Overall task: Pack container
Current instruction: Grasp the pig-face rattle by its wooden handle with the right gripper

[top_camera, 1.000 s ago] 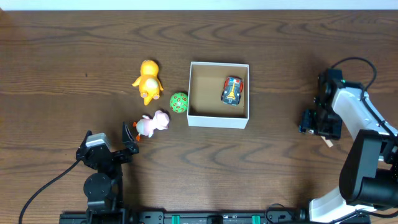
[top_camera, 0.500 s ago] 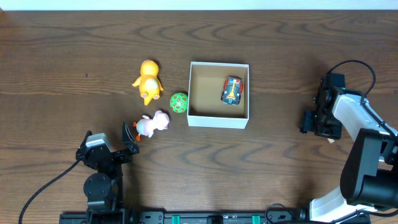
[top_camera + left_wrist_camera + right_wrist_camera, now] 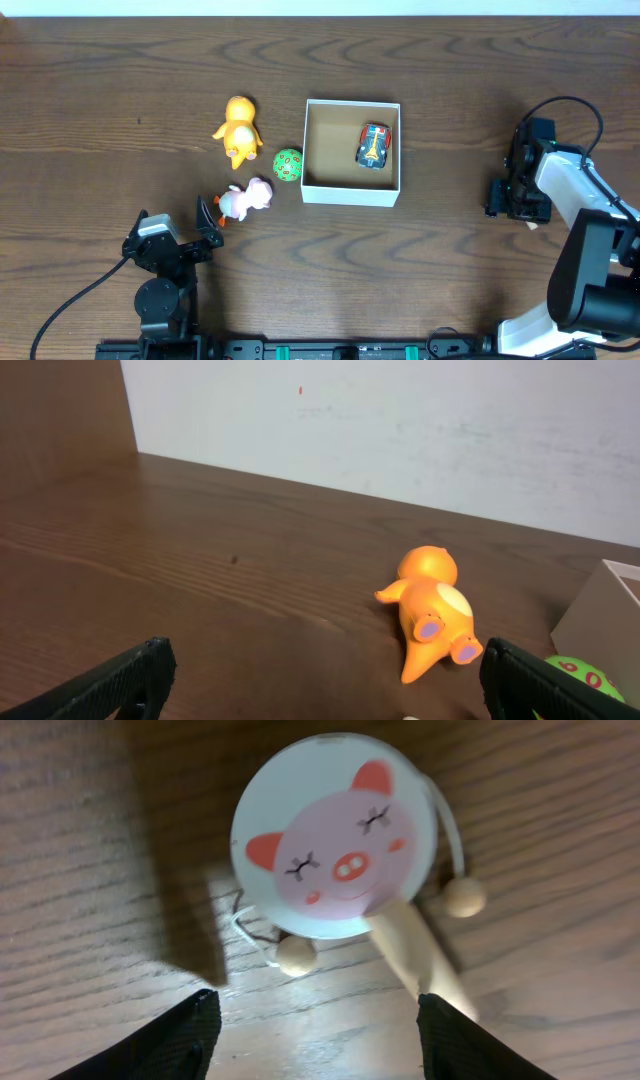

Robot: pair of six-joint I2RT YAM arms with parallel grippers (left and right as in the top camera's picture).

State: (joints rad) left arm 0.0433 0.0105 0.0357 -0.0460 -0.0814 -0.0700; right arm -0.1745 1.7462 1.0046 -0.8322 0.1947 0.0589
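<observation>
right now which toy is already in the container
The red and blue toy car, lying inside the container. The orange figure, green ball and pink toy lie on the table left of it.

The table (image 3: 100, 80) is of dark brown wood with a long wavy grain, and it fills almost the whole overhead view. Along its far edge runs a thin white strip (image 3: 320, 7). In the left wrist view the table ends at a plain white wall (image 3: 400, 420), which has faint grey smudges and one tiny red mark (image 3: 300, 391). At the far left a brown panel (image 3: 60, 405) stands upright against this wall. A small dark spot (image 3: 234, 559) sits on the wood. The light is soft; in the right wrist view the wood carries a pale shine (image 3: 330, 1040).
</observation>
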